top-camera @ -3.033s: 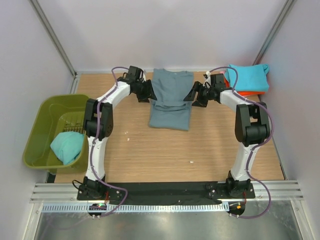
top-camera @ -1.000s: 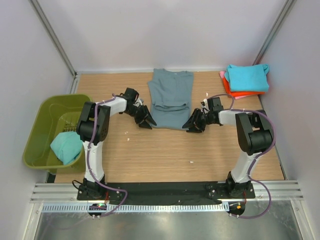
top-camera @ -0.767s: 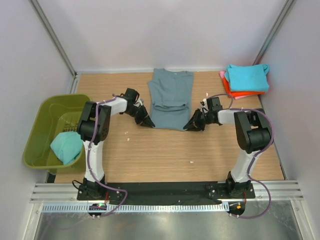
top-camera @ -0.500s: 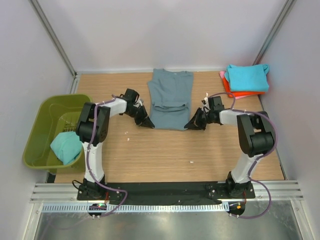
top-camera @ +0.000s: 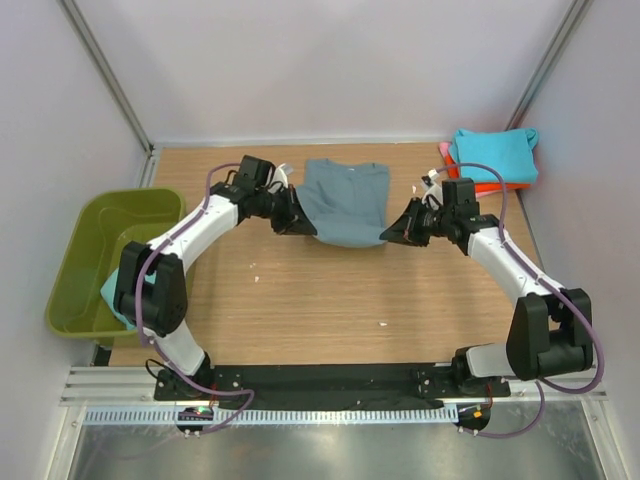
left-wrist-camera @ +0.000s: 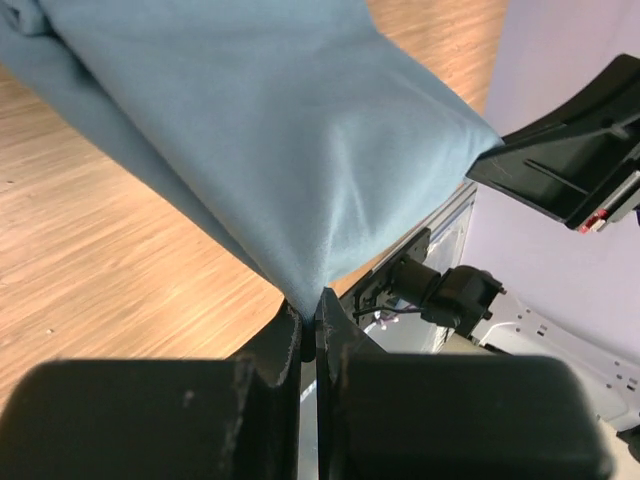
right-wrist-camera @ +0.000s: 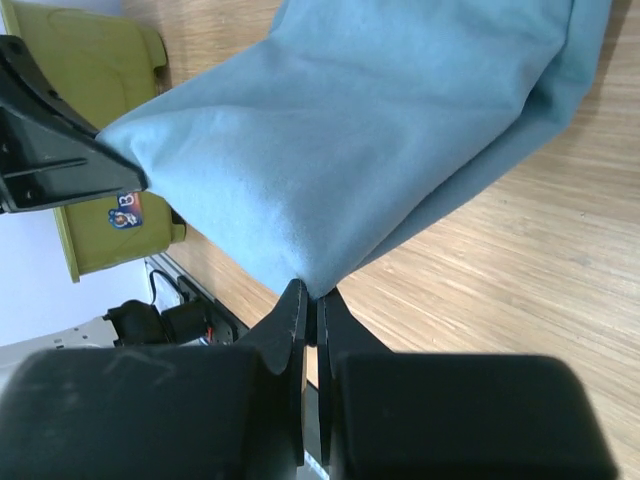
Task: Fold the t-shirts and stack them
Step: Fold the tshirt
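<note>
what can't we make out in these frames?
Turquoise tee in tub: top view, left arm covers most.
Far-right stack: top view, lower tees show edges only; count unclear.
Grey tee: lower layers hidden by its own fold; wrist views crop it.

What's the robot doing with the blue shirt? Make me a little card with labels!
shirt being folded: blue-grey t-shirt, near edge lifted off the table
left jaws: shut on the shirt's near left corner
right jaws: shut on the shirt's near right corner
folded pile: turquoise shirt on top of an orange shirt, far right corner
tub: olive-green tub, at the table's left edge
</note>
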Motion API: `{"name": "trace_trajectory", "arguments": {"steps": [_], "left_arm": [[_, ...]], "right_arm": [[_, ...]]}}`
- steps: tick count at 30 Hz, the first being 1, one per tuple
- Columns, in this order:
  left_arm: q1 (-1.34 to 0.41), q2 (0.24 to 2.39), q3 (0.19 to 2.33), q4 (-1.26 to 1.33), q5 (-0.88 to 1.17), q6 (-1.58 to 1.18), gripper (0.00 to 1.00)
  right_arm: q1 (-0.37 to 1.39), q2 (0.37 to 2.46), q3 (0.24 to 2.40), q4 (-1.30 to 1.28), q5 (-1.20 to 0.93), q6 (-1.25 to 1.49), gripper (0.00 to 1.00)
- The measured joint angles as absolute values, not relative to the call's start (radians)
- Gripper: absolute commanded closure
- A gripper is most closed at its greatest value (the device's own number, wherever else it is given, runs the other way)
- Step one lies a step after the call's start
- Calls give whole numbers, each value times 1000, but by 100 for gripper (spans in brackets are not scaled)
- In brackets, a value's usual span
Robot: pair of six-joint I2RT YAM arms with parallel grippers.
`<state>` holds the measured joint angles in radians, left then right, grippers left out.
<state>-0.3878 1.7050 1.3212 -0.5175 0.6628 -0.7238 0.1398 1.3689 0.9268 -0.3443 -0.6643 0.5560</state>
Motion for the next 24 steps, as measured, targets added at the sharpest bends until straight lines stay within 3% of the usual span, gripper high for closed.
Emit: {"name": "trace_trajectory", "arguments": {"steps": [11,16,20,21,22,23,24], "left_arm": [[-403,1748,1319,-555,641,-704,100],[-381,1893,1528,-575,612,-665,100],[-339,2051,1813,-582,579,-632,100],[-327,2094,1893,-581,562,-617,76],[-316,2140,1979,-580,542,-599,56],[-308,2185,2058,-569,517,-581,43],[-299,2225,2131,-556,492,-556,35]], "right_arm": [[140,1399,932,-371,-665,543,98],[122,1524,1053,-344,-673,543,99],[88,1715,1290,-307,-678,540,98],[82,1774,1364,-292,-679,540,95],[80,1836,1449,-273,-678,543,86],[77,1900,1531,-237,-675,545,59],[76,1962,1606,-206,-671,548,53]]}}
